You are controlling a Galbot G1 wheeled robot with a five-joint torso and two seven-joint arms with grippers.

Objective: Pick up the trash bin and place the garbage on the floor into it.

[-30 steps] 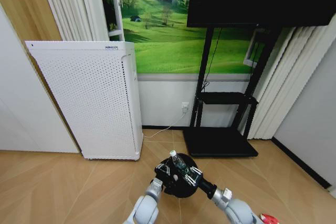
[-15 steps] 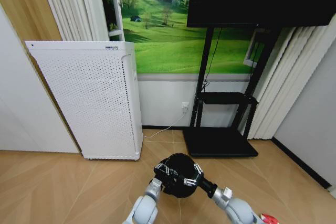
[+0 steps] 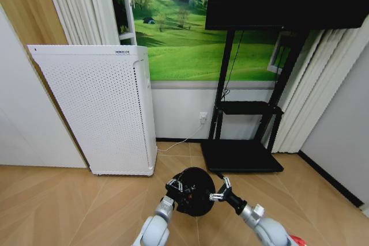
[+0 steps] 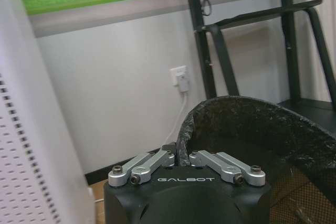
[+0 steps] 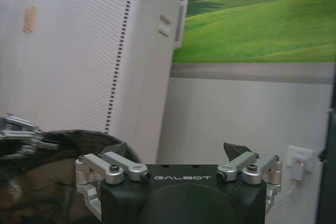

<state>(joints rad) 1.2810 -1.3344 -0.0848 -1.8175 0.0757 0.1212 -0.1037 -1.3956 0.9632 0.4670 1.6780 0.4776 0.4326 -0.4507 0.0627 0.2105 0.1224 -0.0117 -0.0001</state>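
From the head view, the trash bin point(image 3: 195, 191) is seen held up off the wooden floor point(image 3: 69, 200), in front of the robot. Its rim is pinched on the left side by the left gripper point(image 3: 174, 188). The right gripper point(image 3: 222, 189) is placed just beside the bin's right edge, with its fingers spread and nothing between them. A small red piece of garbage point(image 3: 296, 240) is seen on the floor at the lower right, well apart from the bin. What lies inside the bin cannot be made out. The task is judged to be partly done: the bin is picked up, while at least the red piece is left to be gathered.

In the left wrist view, the left gripper point(image 4: 182, 157) is shown pressed together on the bin's mesh rim point(image 4: 252, 111), the dark wall passing between its fingers.

In the right wrist view, the right gripper point(image 5: 175, 153) is shown wide apart and empty, with the bin point(image 5: 47, 150) beside it and the other gripper clamped on the far rim.

The room is floored in light herringbone wood. A tall white perforated appliance point(image 3: 101, 110) is stood against the wall, with a green landscape mural point(image 3: 184, 27), a black stand point(image 3: 245, 136) and pale curtains point(image 3: 311, 90) behind.
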